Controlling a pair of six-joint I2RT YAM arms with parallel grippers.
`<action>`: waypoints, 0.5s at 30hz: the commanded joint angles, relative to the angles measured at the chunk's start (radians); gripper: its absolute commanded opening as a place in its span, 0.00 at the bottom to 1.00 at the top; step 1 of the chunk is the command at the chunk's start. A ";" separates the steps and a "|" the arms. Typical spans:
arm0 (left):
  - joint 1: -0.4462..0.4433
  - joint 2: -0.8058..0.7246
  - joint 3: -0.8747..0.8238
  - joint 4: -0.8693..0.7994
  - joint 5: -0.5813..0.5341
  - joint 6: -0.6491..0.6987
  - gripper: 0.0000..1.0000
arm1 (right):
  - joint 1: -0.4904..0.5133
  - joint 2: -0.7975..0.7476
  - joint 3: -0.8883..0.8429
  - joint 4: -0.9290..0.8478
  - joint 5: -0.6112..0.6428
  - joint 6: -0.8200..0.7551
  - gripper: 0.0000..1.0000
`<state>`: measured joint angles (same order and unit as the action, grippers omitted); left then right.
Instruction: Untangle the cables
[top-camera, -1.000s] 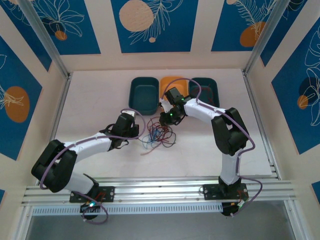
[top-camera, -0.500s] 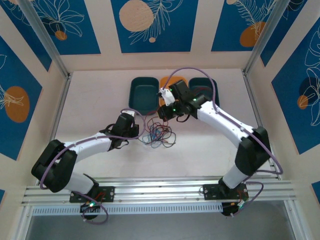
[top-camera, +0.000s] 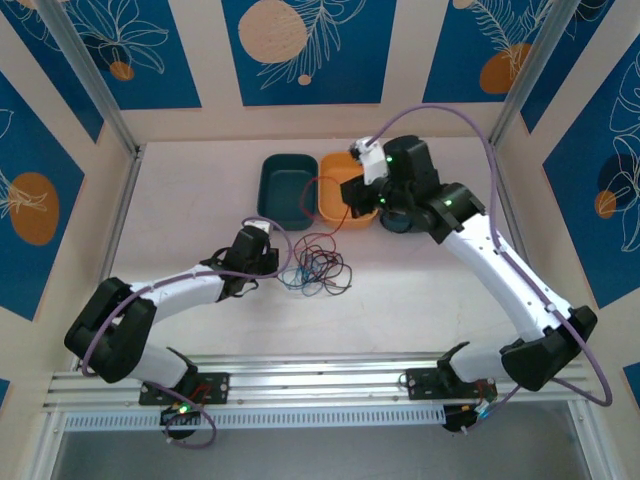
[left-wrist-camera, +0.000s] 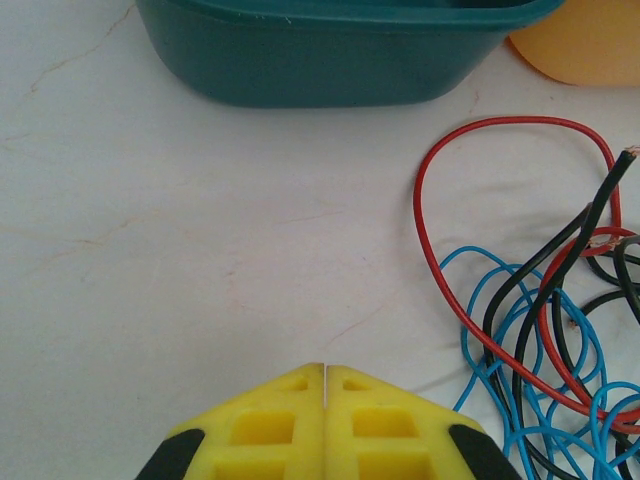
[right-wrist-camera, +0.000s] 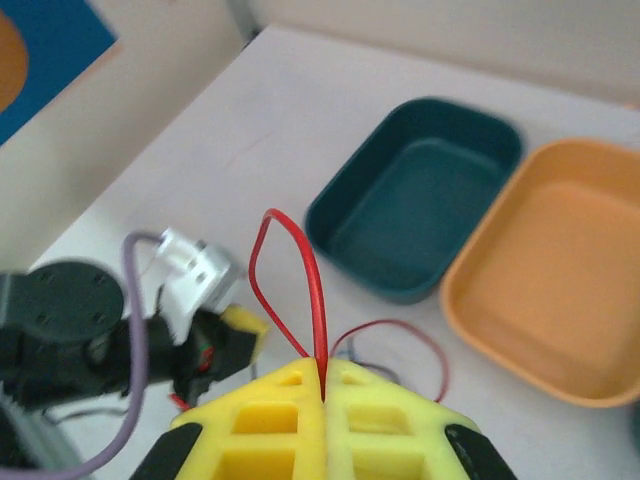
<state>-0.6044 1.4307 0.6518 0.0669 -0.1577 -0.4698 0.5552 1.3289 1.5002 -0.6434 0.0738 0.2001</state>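
The cables (top-camera: 320, 268) lie as a loose red, blue and black tangle on the table's middle. My right gripper (top-camera: 348, 192) hangs above the orange bin (top-camera: 330, 215), shut on a red cable (right-wrist-camera: 315, 290) that rises in a loop out of the jaws (right-wrist-camera: 323, 365). The same red cable (top-camera: 312, 200) trails down to the tangle. My left gripper (top-camera: 284, 262) rests low just left of the tangle, shut on nothing (left-wrist-camera: 326, 368). Red (left-wrist-camera: 440, 250), blue (left-wrist-camera: 500, 330) and black (left-wrist-camera: 560, 270) strands lie to its right, apart from it.
A teal bin (top-camera: 288, 188) stands at the back, left of the orange bin; both look empty (right-wrist-camera: 420, 190) (right-wrist-camera: 560, 270). The teal bin's wall (left-wrist-camera: 340, 50) is straight ahead of my left gripper. Enclosure walls ring the table.
My right gripper has risen and swung back and right from the tangle to over the orange bin, drawing a red cable up with it. The left arm has stayed put.
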 joint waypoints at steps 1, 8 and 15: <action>0.005 -0.003 -0.001 0.020 0.020 -0.018 0.08 | -0.078 -0.004 0.027 -0.009 0.104 0.025 0.00; 0.005 -0.009 0.009 0.018 0.040 -0.020 0.27 | -0.314 0.103 0.032 0.071 0.102 0.055 0.00; 0.005 -0.026 0.013 0.009 0.044 -0.026 0.32 | -0.528 0.275 0.039 0.180 0.021 0.153 0.00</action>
<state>-0.6044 1.4292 0.6518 0.0704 -0.1310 -0.4919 0.0776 1.5642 1.5120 -0.5167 0.1345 0.2890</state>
